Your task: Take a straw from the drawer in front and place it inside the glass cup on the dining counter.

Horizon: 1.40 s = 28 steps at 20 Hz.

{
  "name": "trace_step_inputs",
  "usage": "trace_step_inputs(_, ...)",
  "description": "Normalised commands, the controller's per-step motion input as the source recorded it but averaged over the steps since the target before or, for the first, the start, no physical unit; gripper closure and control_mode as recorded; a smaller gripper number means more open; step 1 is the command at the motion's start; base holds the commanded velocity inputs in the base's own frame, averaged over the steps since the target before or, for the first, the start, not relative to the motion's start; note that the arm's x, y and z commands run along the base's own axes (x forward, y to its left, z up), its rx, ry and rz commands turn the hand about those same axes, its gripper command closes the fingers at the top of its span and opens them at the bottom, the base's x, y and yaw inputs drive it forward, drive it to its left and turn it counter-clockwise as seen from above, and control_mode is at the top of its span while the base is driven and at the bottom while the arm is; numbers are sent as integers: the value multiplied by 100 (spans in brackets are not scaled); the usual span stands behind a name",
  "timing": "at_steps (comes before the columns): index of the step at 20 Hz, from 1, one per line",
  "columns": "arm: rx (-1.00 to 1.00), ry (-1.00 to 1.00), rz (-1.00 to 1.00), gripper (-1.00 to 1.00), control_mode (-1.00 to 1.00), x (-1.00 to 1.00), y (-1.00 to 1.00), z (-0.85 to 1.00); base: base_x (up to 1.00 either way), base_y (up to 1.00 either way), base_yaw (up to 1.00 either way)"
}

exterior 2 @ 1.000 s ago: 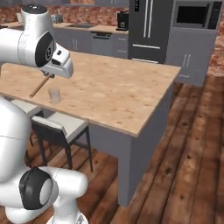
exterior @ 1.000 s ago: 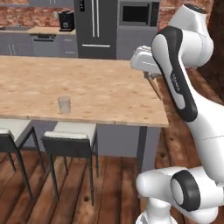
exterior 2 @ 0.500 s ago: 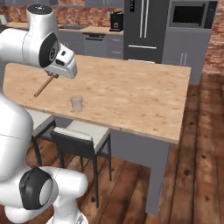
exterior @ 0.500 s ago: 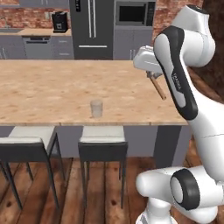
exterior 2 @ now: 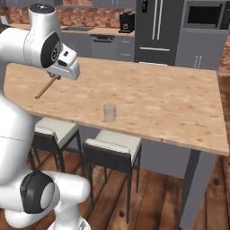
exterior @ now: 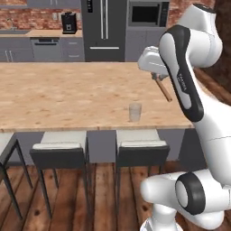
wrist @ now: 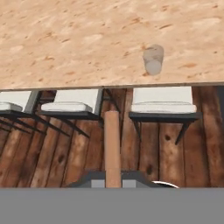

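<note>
Pinching the straw (exterior: 162, 89) between closed jaws, the gripper (exterior: 155, 76) hangs above the floor short of the dining counter (exterior: 67, 94), up and to the right of the glass cup (exterior: 134, 112) standing near the counter's front edge.

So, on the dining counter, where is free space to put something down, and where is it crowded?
The dining counter is almost all bare wood. Wide free patches lie to both sides of the glass cup and behind it toward the far edge. The cup stands alone close to the near edge above the stools. The only crowded spot is at the cup itself.
</note>
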Motion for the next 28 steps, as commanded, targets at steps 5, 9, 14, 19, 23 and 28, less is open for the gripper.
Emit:
trace_step_inputs(5,0,0,0,100,100,0,0,0,39,73,-4)
trace_step_inputs(9,0,0,0,100,100,0,0,0,96,20,-1)
trace_step_inputs(14,0,0,0,100,100,0,0,0,96,-7,0)
trace_step_inputs(19,0,0,0,100,100,0,0,0,52,-44,0)
trace_step_inputs(23,0,0,0,100,100,0,0,0,39,-48,0)
trace_step_inputs(28,12,0,3,100,-100,23,-55,0,6,-9,0)
